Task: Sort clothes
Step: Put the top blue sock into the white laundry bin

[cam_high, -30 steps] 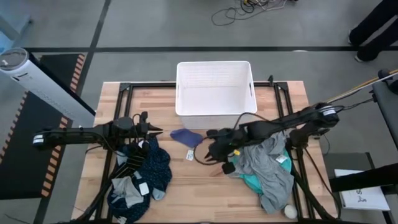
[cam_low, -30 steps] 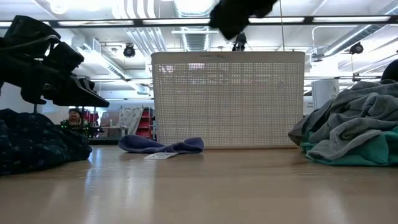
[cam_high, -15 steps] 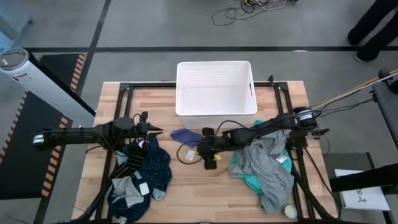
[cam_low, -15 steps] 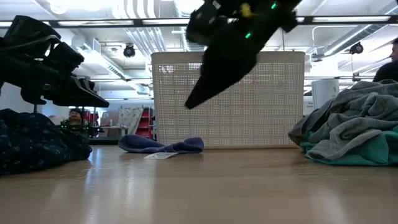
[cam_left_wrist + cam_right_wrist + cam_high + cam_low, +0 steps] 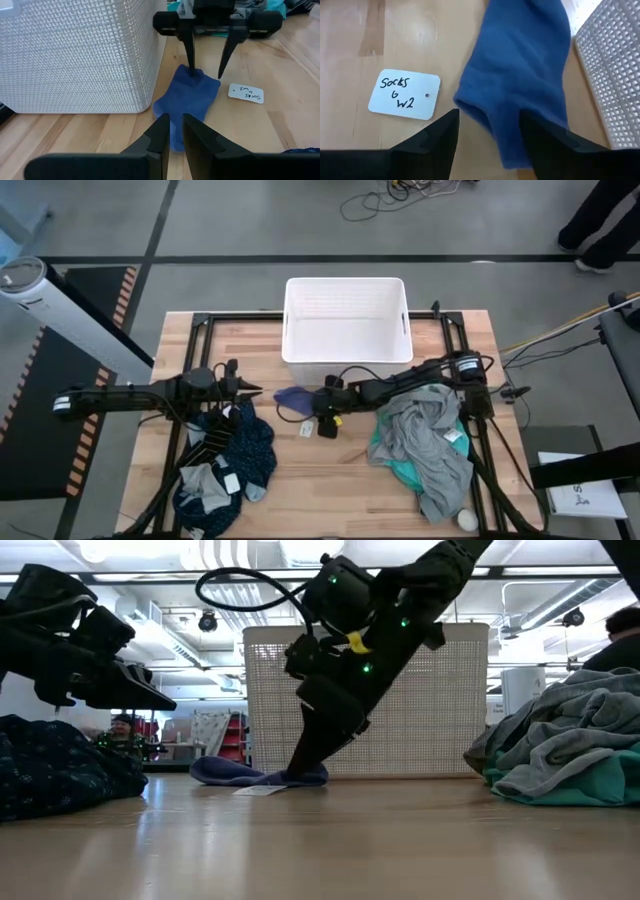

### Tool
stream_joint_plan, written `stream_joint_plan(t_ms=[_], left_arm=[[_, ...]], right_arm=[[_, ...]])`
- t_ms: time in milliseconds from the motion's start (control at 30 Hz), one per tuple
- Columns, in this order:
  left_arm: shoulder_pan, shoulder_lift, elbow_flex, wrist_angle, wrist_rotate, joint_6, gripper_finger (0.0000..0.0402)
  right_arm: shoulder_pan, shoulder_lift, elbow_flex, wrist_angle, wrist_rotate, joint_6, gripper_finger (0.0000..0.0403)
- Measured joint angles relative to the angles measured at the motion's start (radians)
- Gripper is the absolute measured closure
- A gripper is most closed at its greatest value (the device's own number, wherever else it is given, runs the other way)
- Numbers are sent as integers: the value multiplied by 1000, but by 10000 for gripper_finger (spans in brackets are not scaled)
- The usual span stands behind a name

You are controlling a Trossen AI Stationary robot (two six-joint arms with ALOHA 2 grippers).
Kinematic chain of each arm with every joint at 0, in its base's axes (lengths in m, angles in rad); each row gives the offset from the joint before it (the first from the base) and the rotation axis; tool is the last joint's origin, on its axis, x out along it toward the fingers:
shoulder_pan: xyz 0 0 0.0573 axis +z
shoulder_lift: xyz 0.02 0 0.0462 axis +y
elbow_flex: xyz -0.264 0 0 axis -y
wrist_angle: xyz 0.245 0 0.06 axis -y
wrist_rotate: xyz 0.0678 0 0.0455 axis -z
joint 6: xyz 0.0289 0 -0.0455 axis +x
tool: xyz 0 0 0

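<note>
Wooden table (image 5: 330, 480) under ceiling strip lights; right gripper (image 5: 487, 131) spread over blue sock (image 5: 520, 75), left gripper (image 5: 172, 131) nearly closed

Blue-purple cloth (image 5: 520, 75), white ribbed basket (image 5: 345, 320), white tag (image 5: 405, 94) with black handwriting, grey shirt (image 5: 430, 442), navy speckled garment (image 5: 250, 455)

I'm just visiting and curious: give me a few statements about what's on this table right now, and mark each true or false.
1. The right hand is open over the small blue cloth. True.
2. The white basket holds a grey shirt. False: it looks empty; the grey shirt lies on the table.
3. A paper tag lies beside the blue cloth. True.
4. The left hand grips the navy speckled garment. False: it holds nothing.
</note>
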Motion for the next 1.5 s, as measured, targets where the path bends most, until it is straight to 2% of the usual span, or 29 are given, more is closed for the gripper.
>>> stream_joint_plan(t_ms=[133, 200, 300, 367, 533, 767, 933, 1067, 1300, 1500], left_arm=[[0, 0, 0, 2, 0, 0, 364], [0, 0, 0, 3, 0, 0, 364], [0, 1, 0, 3, 0, 0, 364], [0, 1, 0, 3, 0, 0, 364], [0, 2, 0, 3, 0, 0, 364], [0, 3, 0, 9, 0, 0, 364], [0, 7, 0, 11, 0, 0, 364], [0, 7, 0, 11, 0, 0, 364], [0, 9, 0, 11, 0, 0, 364], [0, 13, 0, 11, 0, 0, 364]], right_arm=[[-3, 13, 0, 5, 5, -9, 250], [-3, 23, 2, 14, 38, -6, 286], [0, 35, 2, 26, 51, -5, 362], [5, 31, 4, 16, 41, -10, 390], [44, -20, 72, -78, 17, -10, 396], [115, -131, 204, -198, 12, -91, 401], [137, -220, 300, -245, 65, -175, 402], [135, -284, 341, -264, 148, -238, 402], [80, -394, 394, -266, 422, -379, 403], [-17, -454, 408, -303, 533, -401, 403]])
